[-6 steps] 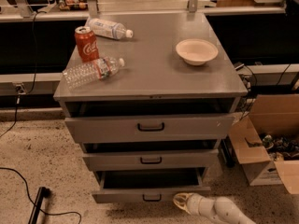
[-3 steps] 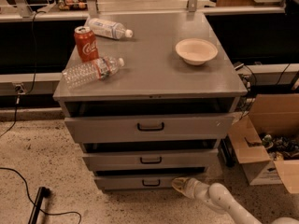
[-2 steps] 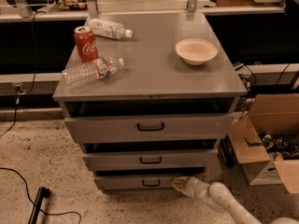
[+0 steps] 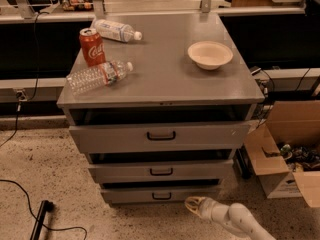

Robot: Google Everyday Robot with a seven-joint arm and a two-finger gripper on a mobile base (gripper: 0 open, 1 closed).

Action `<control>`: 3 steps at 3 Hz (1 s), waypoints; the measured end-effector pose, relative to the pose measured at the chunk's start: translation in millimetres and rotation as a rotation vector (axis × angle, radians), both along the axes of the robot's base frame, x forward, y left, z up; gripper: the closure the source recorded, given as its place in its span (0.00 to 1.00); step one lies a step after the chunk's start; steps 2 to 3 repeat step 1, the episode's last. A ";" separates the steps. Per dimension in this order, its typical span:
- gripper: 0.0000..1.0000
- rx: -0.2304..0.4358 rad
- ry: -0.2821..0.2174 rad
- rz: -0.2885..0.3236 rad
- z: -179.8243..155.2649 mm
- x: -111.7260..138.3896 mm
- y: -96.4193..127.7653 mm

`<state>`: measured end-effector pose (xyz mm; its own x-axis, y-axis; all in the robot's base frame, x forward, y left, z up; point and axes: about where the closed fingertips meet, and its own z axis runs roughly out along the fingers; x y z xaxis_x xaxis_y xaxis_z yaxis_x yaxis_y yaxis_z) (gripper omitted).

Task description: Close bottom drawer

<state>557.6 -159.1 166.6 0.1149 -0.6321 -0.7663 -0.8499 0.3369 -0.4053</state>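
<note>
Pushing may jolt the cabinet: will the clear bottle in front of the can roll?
Likely rolls: the clear bottle lies sideways near the edge. Seems empty, so probably light. The gripper sits low, front-right of the bottom drawer.

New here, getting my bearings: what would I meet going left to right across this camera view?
A black pole on the floor → cola can → gripper, low in front of the bottom drawer → cardboard box.

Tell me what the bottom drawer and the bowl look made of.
Bottom drawer: probably painted metal, flat matte grey front. Bowl: smooth cream, plastic or ceramic, unclear which. Gripper sits low before the drawer's right end.
</note>
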 end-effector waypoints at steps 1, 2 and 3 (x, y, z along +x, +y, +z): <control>1.00 0.089 0.047 0.036 2.4 -42.3 0.6; 1.00 0.089 0.047 0.036 2.4 -42.3 0.6; 1.00 0.089 0.047 0.036 2.4 -42.3 0.6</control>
